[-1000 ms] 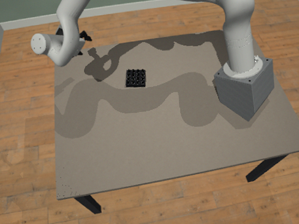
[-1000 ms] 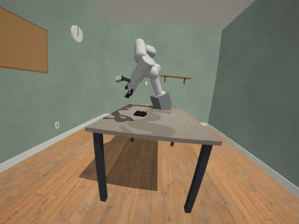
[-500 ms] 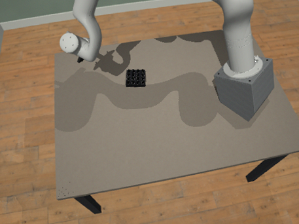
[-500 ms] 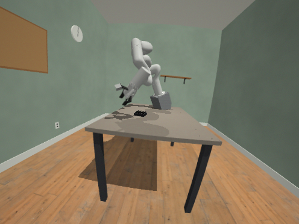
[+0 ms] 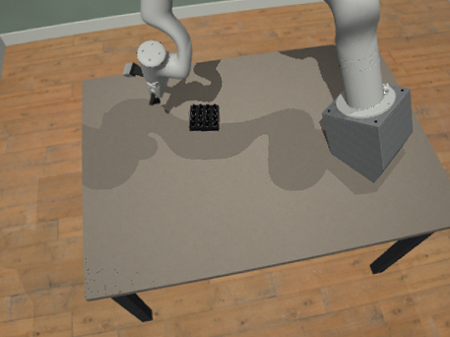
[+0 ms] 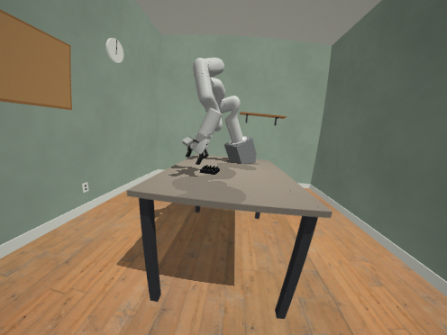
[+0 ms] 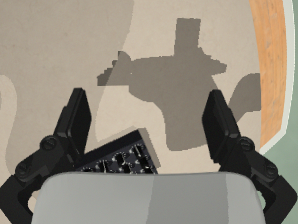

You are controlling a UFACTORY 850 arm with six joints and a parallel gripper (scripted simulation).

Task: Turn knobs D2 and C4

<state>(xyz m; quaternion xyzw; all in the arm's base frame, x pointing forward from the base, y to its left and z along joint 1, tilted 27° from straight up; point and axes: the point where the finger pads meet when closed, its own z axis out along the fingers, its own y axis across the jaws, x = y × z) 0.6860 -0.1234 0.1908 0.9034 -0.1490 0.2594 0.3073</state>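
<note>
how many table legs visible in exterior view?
4. Two near legs of the table: front left and front right. Two far legs only partly visible under the top: and.

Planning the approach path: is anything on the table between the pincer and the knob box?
Nothing visible. The open, empty pincer hangs above bare table beside the knob box, with only arm shadows on the surface between them.
</note>
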